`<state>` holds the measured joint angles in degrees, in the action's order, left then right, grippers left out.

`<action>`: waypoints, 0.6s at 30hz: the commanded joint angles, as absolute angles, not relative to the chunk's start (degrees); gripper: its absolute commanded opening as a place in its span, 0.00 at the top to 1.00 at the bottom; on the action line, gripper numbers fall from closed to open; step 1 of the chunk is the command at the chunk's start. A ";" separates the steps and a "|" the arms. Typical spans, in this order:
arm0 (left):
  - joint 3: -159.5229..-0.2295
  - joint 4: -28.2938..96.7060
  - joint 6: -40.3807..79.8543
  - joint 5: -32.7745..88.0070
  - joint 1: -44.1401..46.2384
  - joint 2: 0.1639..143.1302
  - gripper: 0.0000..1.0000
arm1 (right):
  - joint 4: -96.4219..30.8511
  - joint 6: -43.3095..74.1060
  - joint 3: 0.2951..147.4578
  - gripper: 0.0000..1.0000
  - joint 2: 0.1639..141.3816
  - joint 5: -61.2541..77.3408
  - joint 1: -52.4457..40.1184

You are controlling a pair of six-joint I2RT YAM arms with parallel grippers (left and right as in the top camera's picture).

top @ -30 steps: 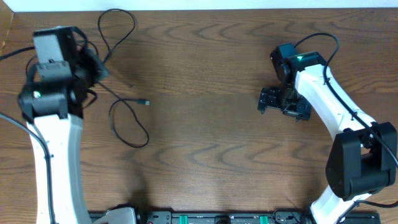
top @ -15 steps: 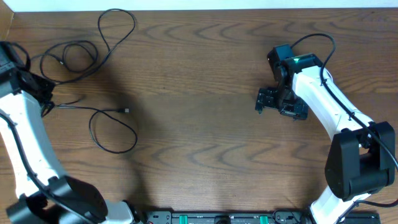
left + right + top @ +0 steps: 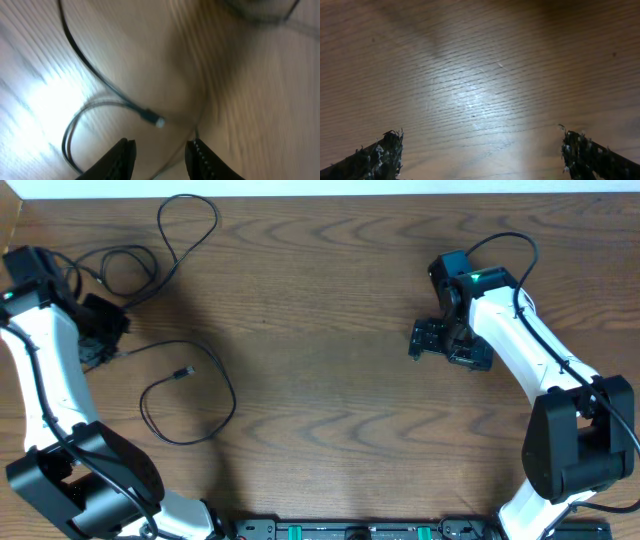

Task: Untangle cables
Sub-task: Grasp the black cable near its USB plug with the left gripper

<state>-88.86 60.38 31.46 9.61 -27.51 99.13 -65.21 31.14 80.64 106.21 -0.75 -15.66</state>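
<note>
trailing black cables [image 3: 150, 117] lie just ahead of parted left claw [image 3: 160, 152]; right claw [image 3: 480, 145] gapes.

Left arm [image 3: 45, 370] swung left; black cable [image 3: 184, 371] dragged leftward.

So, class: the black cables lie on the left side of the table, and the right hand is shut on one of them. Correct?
No. The black cables lie on the left side of the table, but the right hand is open over bare wood, as the right wrist view shows.
</note>
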 commanded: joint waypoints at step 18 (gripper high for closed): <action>-82.48 70.78 28.16 10.94 -13.96 99.24 0.48 | -63.59 31.24 80.23 0.01 105.21 0.84 -20.10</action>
<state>-84.58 71.88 29.54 11.81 -15.05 99.13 -63.59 31.14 80.55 106.21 0.75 -18.83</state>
